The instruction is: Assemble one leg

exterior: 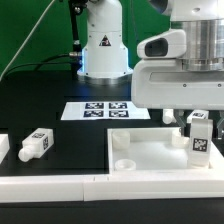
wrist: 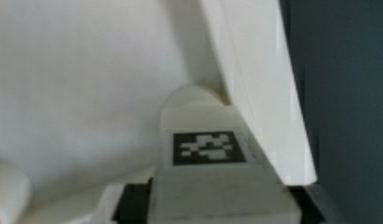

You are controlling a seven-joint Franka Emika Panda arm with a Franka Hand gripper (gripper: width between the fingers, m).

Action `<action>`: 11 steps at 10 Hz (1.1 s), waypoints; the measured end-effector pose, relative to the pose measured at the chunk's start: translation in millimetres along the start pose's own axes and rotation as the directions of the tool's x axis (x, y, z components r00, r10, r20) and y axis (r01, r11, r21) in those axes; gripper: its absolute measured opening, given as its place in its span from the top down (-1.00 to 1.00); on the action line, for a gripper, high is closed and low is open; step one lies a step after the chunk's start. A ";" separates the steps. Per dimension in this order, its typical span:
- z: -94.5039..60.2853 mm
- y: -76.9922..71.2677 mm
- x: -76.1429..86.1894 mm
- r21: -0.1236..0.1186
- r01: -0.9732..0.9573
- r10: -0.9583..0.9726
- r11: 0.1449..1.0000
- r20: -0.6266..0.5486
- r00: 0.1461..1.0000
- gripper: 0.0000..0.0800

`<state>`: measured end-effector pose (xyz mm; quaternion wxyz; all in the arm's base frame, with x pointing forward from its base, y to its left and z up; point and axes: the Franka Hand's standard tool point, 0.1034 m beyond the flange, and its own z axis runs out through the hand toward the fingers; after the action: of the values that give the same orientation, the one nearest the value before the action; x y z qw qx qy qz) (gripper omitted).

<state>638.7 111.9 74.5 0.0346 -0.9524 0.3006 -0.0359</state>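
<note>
gripper (exterior: pixel 198 128) at the frame's right pinches the leg (exterior: pixel 198 137) over the tabletop (exterior: pixel 150 155); rigid, light, slick plastic, so grip mid-body.

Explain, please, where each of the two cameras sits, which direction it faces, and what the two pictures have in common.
Exterior view: sits off the arm, low near the table edge, facing across the tabletop toward the arm's base; it shows the gripper holding the leg, another leg, and the marker board.
Wrist view: sits on the wrist, looking along the fingers at the held leg over the tabletop.
Shared: the held leg with its tag, and the white tabletop.
</note>
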 end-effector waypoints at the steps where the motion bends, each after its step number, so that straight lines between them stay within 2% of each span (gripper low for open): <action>1: 0.7 0.7 -0.2 0.001 -0.184 0.184 0.983 0.002 0.983 0.29; 2: 1.9 1.8 0.7 0.010 -0.382 0.382 0.924 0.015 0.924 0.29; 4: 2.6 1.1 0.9 0.014 -0.693 0.692 0.721 0.043 0.721 0.29; 6: 2.9 1.1 0.5 0.011 -0.737 0.736 0.675 0.050 0.675 0.29; 7: 2.9 0.4 -0.1 0.012 -0.736 0.734 0.677 0.053 0.677 0.29; 8: 3.0 1.0 0.2 0.014 -0.681 0.679 0.732 0.051 0.732 -0.17; 9: 3.0 3.4 1.3 0.017 -0.556 0.555 0.831 0.050 0.830 -0.49; 10: 2.9 3.1 1.3 0.026 -0.393 0.391 0.919 0.046 0.919 -0.49; 11: 3.3 3.2 0.9 0.033 -0.221 0.219 0.975 0.042 0.975 -0.60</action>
<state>638.0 109.0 70.9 0.0620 -0.9130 0.4028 -0.0192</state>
